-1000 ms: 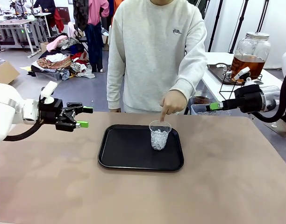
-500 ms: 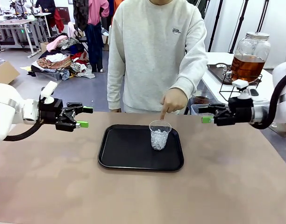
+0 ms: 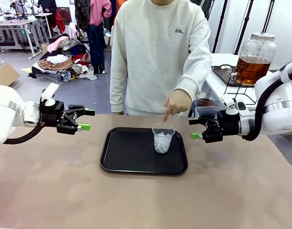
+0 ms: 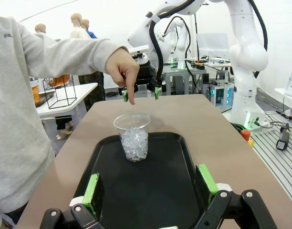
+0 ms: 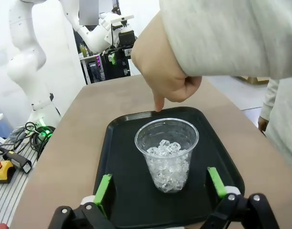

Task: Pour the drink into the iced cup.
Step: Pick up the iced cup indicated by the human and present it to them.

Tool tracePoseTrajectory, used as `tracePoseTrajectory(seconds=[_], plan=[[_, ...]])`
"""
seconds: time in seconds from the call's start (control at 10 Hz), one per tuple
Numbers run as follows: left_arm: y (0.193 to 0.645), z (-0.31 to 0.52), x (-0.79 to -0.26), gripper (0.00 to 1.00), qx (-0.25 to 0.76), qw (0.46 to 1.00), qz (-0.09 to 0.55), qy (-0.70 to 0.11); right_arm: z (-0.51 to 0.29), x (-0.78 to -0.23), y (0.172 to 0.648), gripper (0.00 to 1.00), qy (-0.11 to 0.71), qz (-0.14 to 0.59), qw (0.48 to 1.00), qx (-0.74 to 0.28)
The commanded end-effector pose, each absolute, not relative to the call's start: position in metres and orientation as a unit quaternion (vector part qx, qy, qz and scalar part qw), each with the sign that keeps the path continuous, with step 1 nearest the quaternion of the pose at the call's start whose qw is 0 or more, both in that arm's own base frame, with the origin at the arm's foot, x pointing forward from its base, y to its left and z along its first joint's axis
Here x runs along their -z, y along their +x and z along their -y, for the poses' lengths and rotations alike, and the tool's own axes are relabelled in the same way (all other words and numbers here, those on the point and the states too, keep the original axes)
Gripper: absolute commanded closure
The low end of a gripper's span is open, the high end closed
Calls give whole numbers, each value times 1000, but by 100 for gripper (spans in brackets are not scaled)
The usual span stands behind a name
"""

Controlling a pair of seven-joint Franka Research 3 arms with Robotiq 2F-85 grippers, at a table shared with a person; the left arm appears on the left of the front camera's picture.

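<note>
The person's hand [image 3: 176,103] hangs over the far rim of the iced cup [image 3: 163,138], barring the way down. Bare tray [image 3: 124,155] lies on both sides.

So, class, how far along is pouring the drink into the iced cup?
Done: the iced cup stands on the black tray, the person's hand pointing at it. In hand: the right gripper, open and empty, faces the cup; the left gripper hovers open. Left: the drink sits in its jar on the side table, none poured.
</note>
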State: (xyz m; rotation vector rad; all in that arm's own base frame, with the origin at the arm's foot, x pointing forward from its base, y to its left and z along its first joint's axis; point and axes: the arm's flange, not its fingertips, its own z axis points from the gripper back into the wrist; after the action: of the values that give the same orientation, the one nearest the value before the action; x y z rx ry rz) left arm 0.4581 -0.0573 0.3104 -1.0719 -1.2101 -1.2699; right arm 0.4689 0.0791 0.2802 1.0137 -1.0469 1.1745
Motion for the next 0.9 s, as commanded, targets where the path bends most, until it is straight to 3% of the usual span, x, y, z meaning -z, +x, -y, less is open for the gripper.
tracePoseTrajectory(seconds=[0.0, 0.6, 0.8], plan=[[458, 58, -311, 0, 531, 515, 505, -446, -75, -283, 469, 0, 437, 451, 592, -505], [458, 58, -311, 0, 531, 515, 505, -446, -76, -280, 469, 0, 436, 451, 594, -503], [458, 58, -311, 0, 531, 515, 505, -446, -83, -267, 480, 0, 429, 470, 571, -518]])
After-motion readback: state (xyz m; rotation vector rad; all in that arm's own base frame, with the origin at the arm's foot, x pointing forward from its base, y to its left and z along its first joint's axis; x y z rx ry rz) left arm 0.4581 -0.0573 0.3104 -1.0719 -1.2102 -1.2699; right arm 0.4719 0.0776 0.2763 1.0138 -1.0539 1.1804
